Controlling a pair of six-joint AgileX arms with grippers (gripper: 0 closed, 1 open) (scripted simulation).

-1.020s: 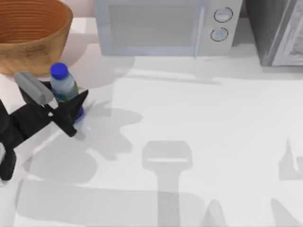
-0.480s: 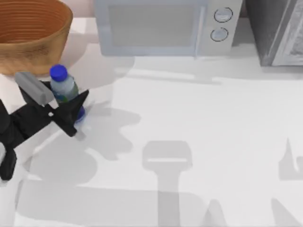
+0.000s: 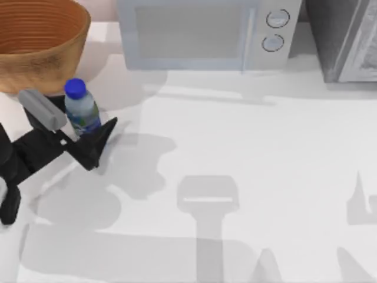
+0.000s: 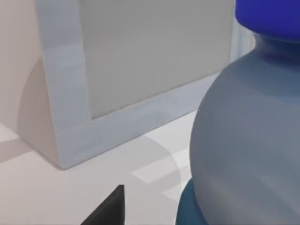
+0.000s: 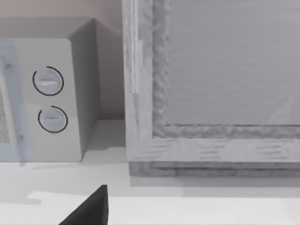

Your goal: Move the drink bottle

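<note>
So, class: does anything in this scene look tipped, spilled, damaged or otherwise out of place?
Nothing stands out. The drink bottle stands upright with its blue cap on, gripped by the left gripper beside the basket. The microwave sits shut at the table's back.

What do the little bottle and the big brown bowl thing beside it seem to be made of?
The drink bottle looks like clear, smooth plastic: its body is see-through, with a glossy blue cap and a printed label. The basket looks woven, perhaps wicker or bamboo: warm brown with ringed ridges inside, matte. The left claw, apparently hard black plastic or metal, is at the bottle.
</note>
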